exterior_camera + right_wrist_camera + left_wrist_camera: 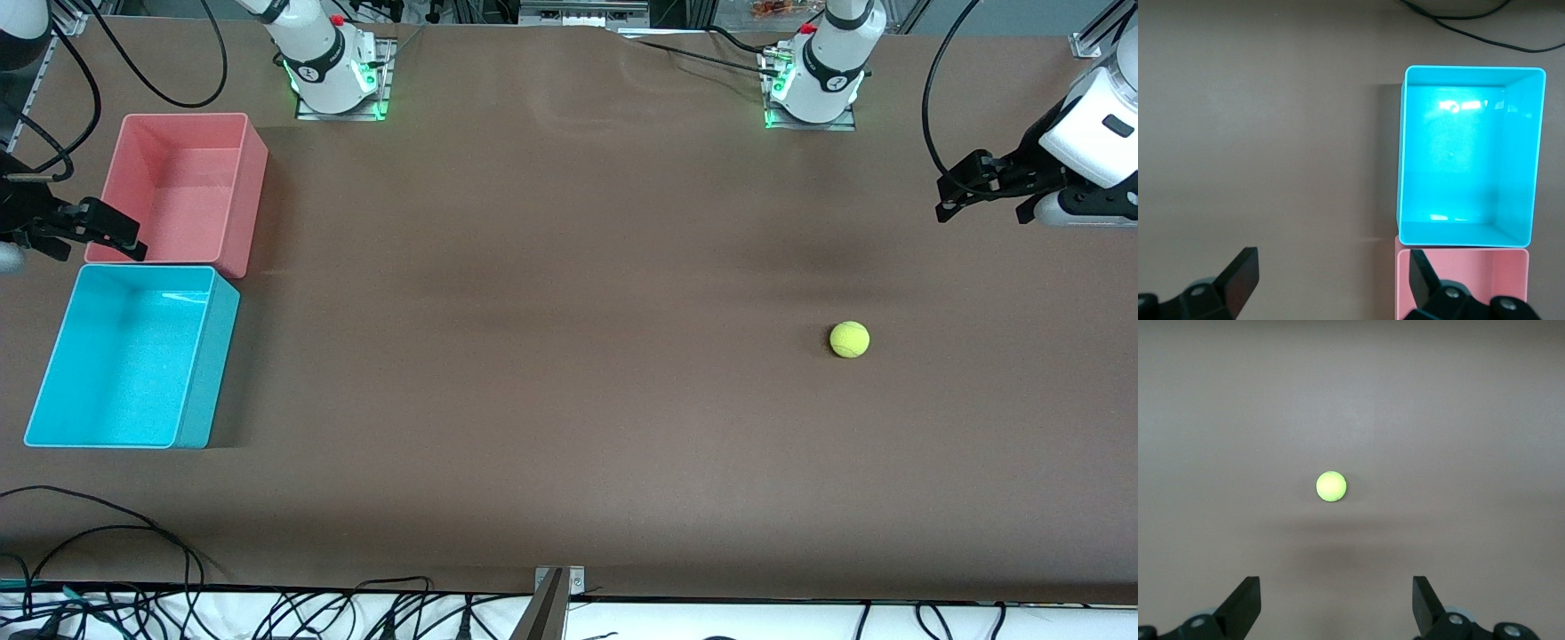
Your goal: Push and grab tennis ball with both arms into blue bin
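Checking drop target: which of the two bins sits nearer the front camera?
The blue bin. It lies lower in the front view, end to end with the pink bin, which sits closer to the robot bases. Both are empty, at the right arm's end of the table.

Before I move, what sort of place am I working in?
Likely a robotics lab bench: a brown table with two arm bases bolted along one edge, loose cables at the front edge, and only a tennis ball, blue bin and pink bin laid out.

Even overhead light (soft shadows)
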Controlling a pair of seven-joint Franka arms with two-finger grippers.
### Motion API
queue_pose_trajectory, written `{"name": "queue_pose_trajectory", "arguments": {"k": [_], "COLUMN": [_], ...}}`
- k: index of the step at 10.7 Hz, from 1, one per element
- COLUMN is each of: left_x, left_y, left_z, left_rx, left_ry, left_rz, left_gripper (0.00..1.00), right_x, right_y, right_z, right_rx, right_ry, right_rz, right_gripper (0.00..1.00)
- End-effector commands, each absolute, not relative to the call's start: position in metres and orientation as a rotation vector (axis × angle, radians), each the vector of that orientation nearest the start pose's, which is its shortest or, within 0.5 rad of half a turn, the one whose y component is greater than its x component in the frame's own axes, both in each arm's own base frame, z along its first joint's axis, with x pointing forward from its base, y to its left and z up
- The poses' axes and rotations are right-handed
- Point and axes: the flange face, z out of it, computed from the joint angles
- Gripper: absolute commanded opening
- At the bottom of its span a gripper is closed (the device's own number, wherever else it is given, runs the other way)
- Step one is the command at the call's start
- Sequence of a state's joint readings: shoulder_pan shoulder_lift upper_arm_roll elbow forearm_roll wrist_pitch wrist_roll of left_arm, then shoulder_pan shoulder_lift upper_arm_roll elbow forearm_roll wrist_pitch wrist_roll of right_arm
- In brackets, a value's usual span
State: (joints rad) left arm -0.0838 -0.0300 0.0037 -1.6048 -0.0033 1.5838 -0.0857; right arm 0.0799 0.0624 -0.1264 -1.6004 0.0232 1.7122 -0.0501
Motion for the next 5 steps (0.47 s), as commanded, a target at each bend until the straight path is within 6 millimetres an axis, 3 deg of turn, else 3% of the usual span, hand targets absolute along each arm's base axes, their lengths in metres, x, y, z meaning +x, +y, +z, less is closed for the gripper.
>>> {"name": "queue_pose_trajectory", "arguments": {"k": [1,5], "left_x": [0.5429,0.5421], "left_y": [-0.0436,-0.0418], "left_z": [0.6312,0.6304], "left_rx": [-3.120,-3.120], "left_ry": [0.021,0.016], "left_rz": [-0.007,0.007], "left_gripper": [1.00,1.00], "right_x": [0.5870,0.5899], "right_y": [-0.0264,-0.0261], "right_z": [0.5946,0.5924], "right_rx": [-3.136,-3.136], "right_ry": [-0.013,-0.017], "right_rz": [-0.081,-0.079], "right_gripper": [1.00,1.00]}}
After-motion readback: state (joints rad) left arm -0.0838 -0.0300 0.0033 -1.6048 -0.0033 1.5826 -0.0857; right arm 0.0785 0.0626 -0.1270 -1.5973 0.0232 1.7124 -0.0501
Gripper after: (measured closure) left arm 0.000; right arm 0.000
